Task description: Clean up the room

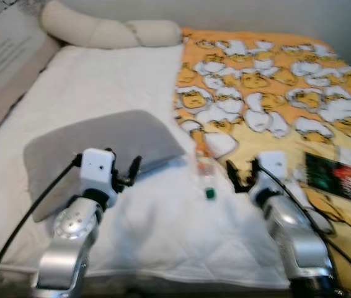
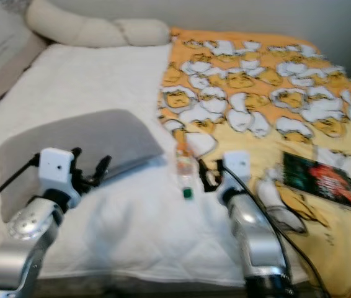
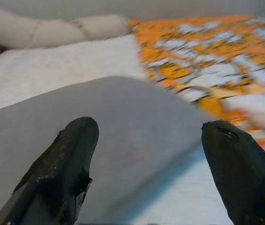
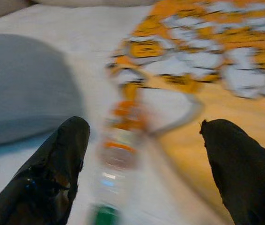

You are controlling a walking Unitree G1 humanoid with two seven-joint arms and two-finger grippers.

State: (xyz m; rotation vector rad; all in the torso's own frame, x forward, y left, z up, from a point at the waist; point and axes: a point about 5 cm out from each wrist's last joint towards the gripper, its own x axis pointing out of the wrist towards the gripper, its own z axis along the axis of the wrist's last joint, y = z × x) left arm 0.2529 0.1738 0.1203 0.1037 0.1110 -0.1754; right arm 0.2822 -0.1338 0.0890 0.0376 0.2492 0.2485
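We see a bed [image 1: 101, 87] with a white quilted cover; an orange and yellow cartoon-print blanket [image 1: 275, 81] covers its right part. A grey pillow [image 1: 95, 146] lies on the white cover. A clear bottle [image 1: 205, 171] with an orange label and green cap lies at the blanket's edge. The left gripper [image 1: 126, 174] sits at the pillow's near edge, jaws apart. The right gripper [image 1: 240, 176] sits just right of the bottle, jaws apart. A dark book [image 1: 340, 177] rests on the blanket. A cream bolster [image 1: 110, 31] lies at the head.

Both silver arms reach forward, elbows low. The left tool [image 1: 128, 171] and right tool [image 1: 240, 176] (two long black fingers each) are spread wide apart.
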